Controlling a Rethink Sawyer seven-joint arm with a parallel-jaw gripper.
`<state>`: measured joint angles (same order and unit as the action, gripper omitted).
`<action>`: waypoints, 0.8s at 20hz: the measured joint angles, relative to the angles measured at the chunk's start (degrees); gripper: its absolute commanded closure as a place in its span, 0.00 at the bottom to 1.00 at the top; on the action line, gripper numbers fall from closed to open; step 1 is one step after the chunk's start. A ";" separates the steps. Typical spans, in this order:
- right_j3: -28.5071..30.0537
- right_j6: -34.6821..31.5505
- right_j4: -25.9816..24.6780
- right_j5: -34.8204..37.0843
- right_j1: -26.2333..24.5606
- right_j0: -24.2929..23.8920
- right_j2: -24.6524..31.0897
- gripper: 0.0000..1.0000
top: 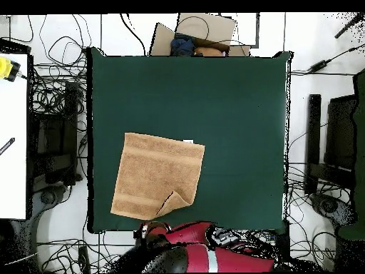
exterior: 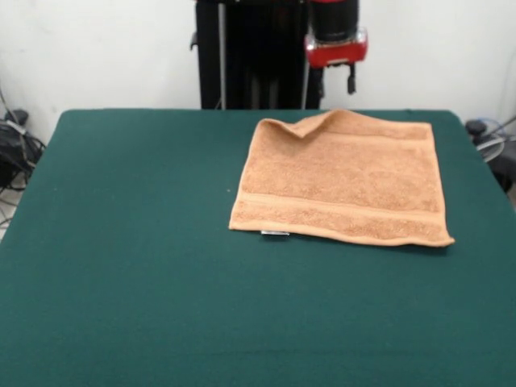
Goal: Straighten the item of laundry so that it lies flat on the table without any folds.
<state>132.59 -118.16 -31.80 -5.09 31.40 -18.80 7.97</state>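
Note:
The tan-orange towel [exterior: 343, 179] lies spread on the dark green table [exterior: 129, 242], right of centre and near the far edge. One far corner is folded over onto it [exterior: 305, 125]. A small white tag [exterior: 275, 233] sticks out at its near edge. In the overhead view the towel [top: 153, 175] lies at the lower left, with the folded corner [top: 180, 201] nearest the robot. My gripper [exterior: 348, 74] hangs drawn back above the table's far edge, just behind the towel and clear of it. In the overhead view it [top: 147, 232] sits just off the table edge.
The robot's black pedestal [exterior: 250, 56] stands behind the far edge. Cables and equipment [exterior: 16, 149] lie off both sides of the table. In the overhead view a cardboard box [top: 196, 36] sits beyond the far edge and a white bench [top: 13, 135] at the left.

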 measured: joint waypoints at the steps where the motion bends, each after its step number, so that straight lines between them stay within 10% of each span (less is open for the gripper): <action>1: 0.51 -0.01 0.85 2.56 2.03 -0.09 0.78 0.00; 16: 0.45 -0.01 2.84 4.09 4.28 0.22 3.11 0.00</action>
<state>133.05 -118.17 -28.95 -1.00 35.68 -18.58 11.07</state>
